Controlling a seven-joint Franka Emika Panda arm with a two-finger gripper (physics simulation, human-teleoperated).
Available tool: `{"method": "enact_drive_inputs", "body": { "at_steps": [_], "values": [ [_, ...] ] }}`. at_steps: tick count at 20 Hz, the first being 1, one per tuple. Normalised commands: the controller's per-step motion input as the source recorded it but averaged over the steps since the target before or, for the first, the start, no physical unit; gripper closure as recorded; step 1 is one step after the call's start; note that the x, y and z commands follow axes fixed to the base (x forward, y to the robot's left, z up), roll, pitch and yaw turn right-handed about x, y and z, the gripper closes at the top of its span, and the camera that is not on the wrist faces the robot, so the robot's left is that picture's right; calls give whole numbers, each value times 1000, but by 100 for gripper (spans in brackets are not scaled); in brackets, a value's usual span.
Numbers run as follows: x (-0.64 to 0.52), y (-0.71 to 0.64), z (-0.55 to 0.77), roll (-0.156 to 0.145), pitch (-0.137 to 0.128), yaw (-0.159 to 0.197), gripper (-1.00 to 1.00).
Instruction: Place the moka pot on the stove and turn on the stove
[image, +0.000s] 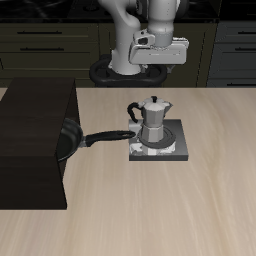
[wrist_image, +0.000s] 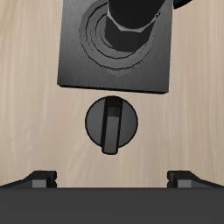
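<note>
The silver moka pot (image: 152, 122) with a black handle and lid knob stands upright on the grey stove (image: 172, 153), over its coil. My gripper (image: 160, 58) hangs well above the stove, apart from both. In the wrist view the fingertips (wrist_image: 39, 179) are wide apart with nothing between them, so the gripper (wrist_image: 112, 180) is open and empty. That view looks straight down on the stove's black knob (wrist_image: 112, 122), which lies between the fingers' line and the stove plate (wrist_image: 79, 61). The moka pot (wrist_image: 131, 17) shows from above on the plate.
A black frying pan (image: 70, 140) lies beside the stove, its handle (image: 105, 137) reaching towards the plate. A large black open box stands at the table's side, with the pan partly inside it. Dark cabinets run along the back.
</note>
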Motion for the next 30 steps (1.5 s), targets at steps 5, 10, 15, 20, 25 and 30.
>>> {"method": "enact_drive_inputs", "body": {
  "at_steps": [5,10,15,20,25,30],
  "values": [
    [-17,-11,-224,-35,-50,48,-100],
    [35,-91,-255,-19,16,16,-100],
    [33,-79,-200,-31,11,-12,-100],
    [-27,37,-85,-1,-18,18,-100],
    [-18,59,-175,6,15,12,-100],
    [31,84,-201,-3,15,-3,-100]
  ]
}}
